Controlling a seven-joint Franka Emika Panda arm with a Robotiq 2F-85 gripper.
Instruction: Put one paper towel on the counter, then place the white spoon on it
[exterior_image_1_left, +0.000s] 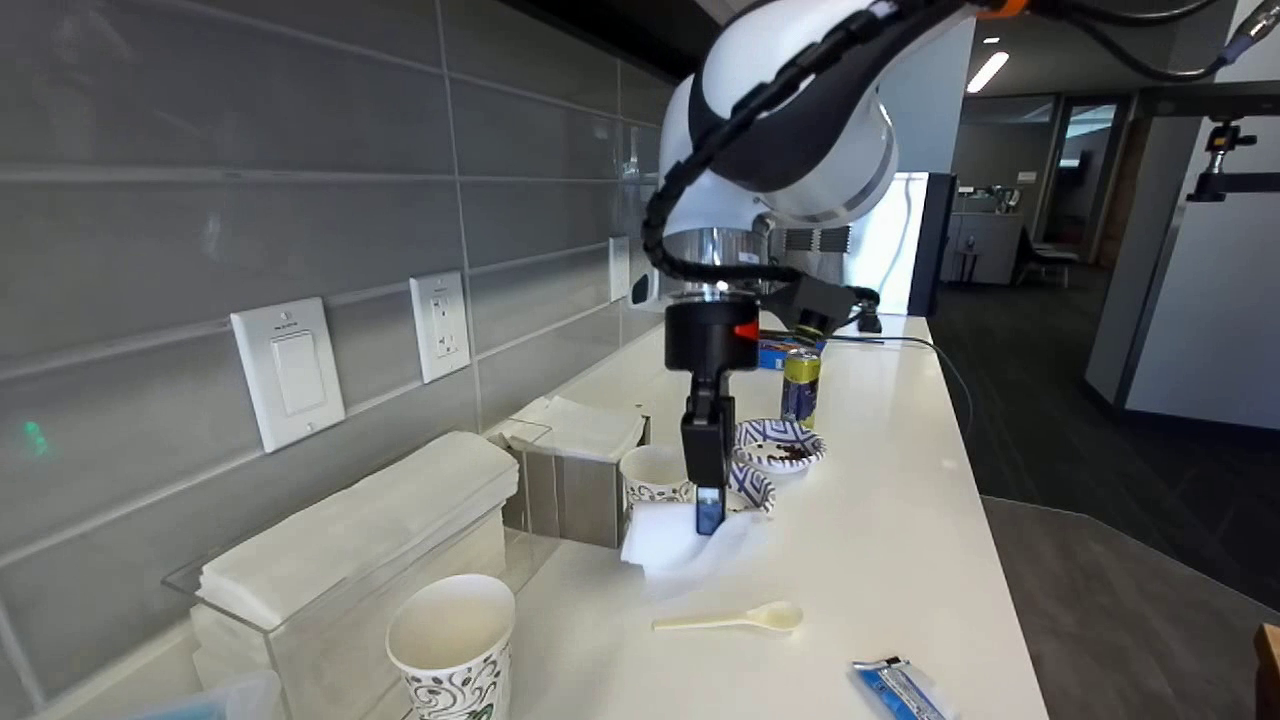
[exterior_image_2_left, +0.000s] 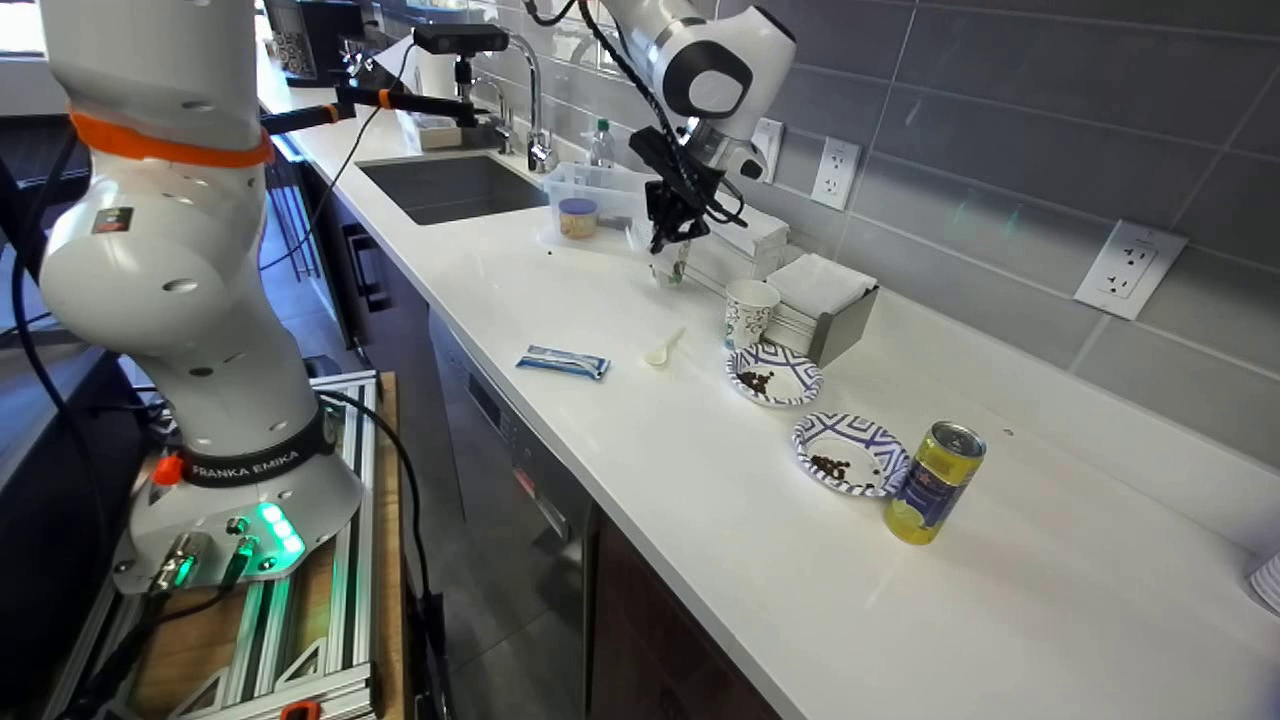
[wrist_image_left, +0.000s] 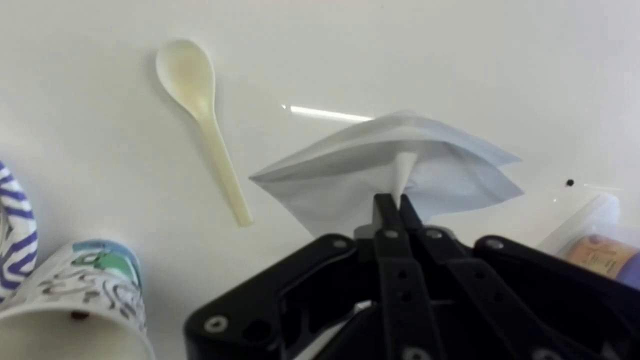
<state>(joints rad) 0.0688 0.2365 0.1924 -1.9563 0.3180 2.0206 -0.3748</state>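
In an exterior view a clear holder (exterior_image_1_left: 335, 640) was packed with folded towels (exterior_image_1_left: 365, 520); a patterned paper cup (exterior_image_1_left: 455, 640) stood between four and five o'clock from it, and at two o'clock a grey holder (exterior_image_1_left: 585, 495) carried white napkins (exterior_image_1_left: 575, 428). A second patterned cup (exterior_image_2_left: 748, 318) stood upright just beside the grey holder, a dark spot (wrist_image_left: 79, 315) showing inside its rim in the wrist view. On the table (exterior_image_2_left: 700, 500), in an exterior view, the lower blue-and-white bowl (exterior_image_2_left: 860, 430) held dark pieces (exterior_image_2_left: 830, 467), with a yellow can (exterior_image_2_left: 935, 483) just beside it at four o'clock; the upper bowl (exterior_image_2_left: 790, 355), between ten and eleven o'clock from the lower, held more of them. A see-through bin (exterior_image_2_left: 630, 180), at eleven o'clock from the white spoon (exterior_image_2_left: 663, 352), contained a purple-lidded jar (exterior_image_2_left: 578, 222). The arm (exterior_image_1_left: 850, 180) extended in from one o'clock in an exterior view, wrist bent so that the hand (wrist_image_left: 396, 200) pointed down to six o'clock. Its fingers (wrist_image_left: 386, 215) were pressed nearly together, pinching a white paper towel (wrist_image_left: 345, 185), which spread to both sides of them; whether the towel touched the table could not be told. The spoon lay on the table, apart from the towel, at ten o'clock from the hand in the wrist view.
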